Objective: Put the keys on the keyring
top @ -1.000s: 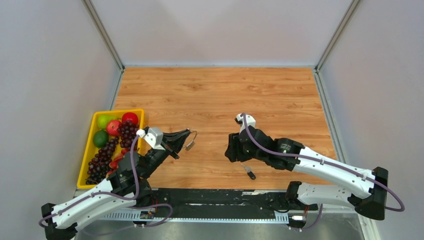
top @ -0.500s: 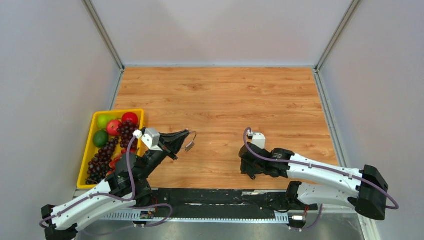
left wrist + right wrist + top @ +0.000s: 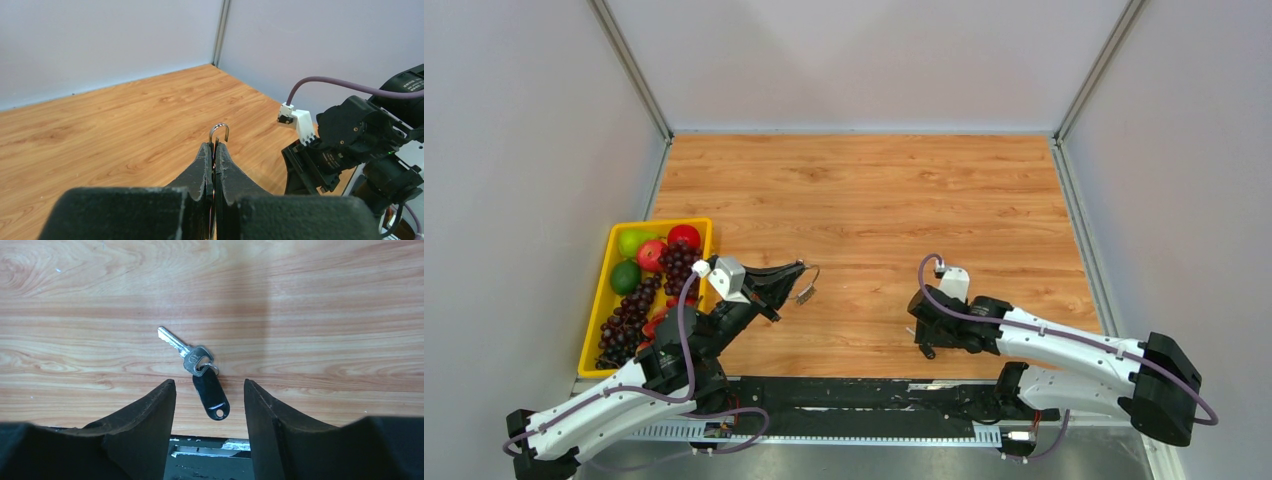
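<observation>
Left claw (image 3: 213,146): pressed together on the ring, held off the tabletop, its tip pointing toward the right arm.
Ring (image 3: 219,131): thin silver wire. Only a small loop shows past the fingertips in the wrist view. From above it juts out beyond the claw tip.
Bunch (image 3: 804,293): small silver keys hanging from the ring, just beside the left claw tip and above the wood.
Right claw (image 3: 209,382): spread and low over the tabletop, one finger to each side of the tag, gripping nothing. Whether the fingertips touch the wood I cannot tell.
Key (image 3: 186,349): silver, lying flat on the tabletop, blade angled away from the right claw.
Tag (image 3: 211,395): black plastic, joined to the key's head by a small loop. It lies between the two fingers, near the tabletop's near edge.
Tabletop (image 3: 864,190): light brown wood-grain boards with the grain running side to side.
Rail (image 3: 844,395): black, along the near edge, with both arm bases on it.
Tray (image 3: 659,223): yellow, at the tabletop's left edge, just beside the left arm.
Grapes (image 3: 629,310): dark bunches in the tray, with round red and green fruit at its far end.
Walls (image 3: 864,60): plain pale grey on three sides, with metal strips at the two far corners.
</observation>
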You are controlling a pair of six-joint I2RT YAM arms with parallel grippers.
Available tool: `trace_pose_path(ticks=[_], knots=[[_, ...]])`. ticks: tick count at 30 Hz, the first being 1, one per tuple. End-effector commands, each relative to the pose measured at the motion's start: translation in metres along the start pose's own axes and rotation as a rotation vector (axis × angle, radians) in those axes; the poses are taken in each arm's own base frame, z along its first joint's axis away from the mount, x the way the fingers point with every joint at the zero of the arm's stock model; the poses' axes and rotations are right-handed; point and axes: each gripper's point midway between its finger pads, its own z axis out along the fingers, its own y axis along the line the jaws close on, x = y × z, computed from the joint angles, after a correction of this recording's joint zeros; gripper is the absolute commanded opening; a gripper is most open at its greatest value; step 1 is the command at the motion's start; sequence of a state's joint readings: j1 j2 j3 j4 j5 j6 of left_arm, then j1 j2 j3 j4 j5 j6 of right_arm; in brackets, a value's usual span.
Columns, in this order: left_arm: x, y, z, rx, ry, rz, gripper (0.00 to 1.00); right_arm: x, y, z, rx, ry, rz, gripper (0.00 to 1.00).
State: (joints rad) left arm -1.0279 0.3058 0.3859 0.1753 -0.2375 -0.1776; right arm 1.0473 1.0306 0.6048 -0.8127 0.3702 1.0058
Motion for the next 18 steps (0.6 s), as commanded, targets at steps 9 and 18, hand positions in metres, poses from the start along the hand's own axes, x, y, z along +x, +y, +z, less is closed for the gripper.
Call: trace_pose_path(ticks=[9,18], knots=[[-0.016,-0.008,0.002,0.030,-0.046,-0.029,0.00,0.000,0.012,0.022,-0.059,0.019,0.009,0.57],[-0.015,-0.010,0.005,0.039,-0.037,-0.026,0.00,0.015,0.018,0.030,-0.096,0.084,-0.026,0.52]])
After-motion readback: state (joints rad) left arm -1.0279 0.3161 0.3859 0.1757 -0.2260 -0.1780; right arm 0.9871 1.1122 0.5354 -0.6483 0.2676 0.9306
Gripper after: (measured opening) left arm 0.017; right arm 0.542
